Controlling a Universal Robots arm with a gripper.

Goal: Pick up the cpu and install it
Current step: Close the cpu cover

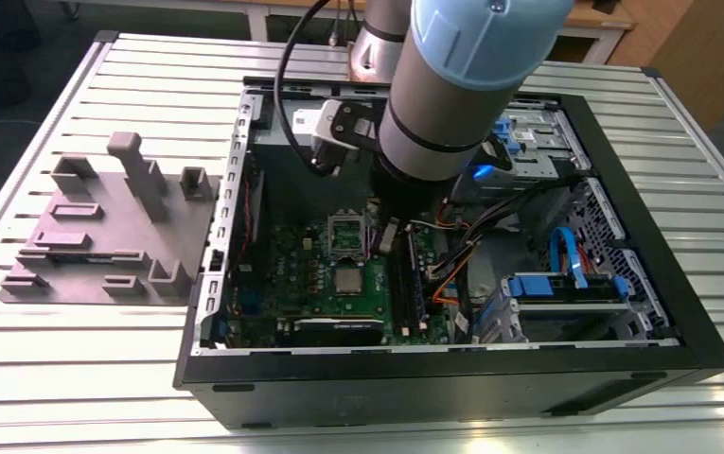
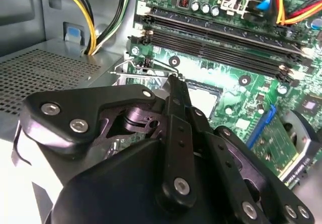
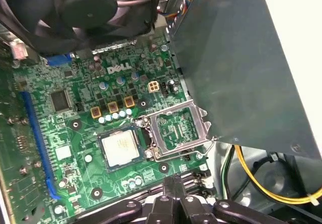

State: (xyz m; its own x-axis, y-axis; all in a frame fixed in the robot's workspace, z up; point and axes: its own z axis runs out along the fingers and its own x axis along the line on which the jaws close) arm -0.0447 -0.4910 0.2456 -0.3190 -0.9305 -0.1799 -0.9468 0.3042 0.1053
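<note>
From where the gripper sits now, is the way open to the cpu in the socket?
Probably yes. The cpu lies face up on the green board, with the socket frame swung open beside it and nothing over it. The gripper hovers close by, inside the case.

Arm [image 1: 444, 90]: fat silver-grey tube, pale blue cap on the joint, black ring bands. Black cable looping off the wrist, white camera block [image 1: 334, 128] bolted beside it. Gripper [image 2: 173, 83]: matte black linkage plates, rounded corners, silver socket-head screws at the pivots.
</note>
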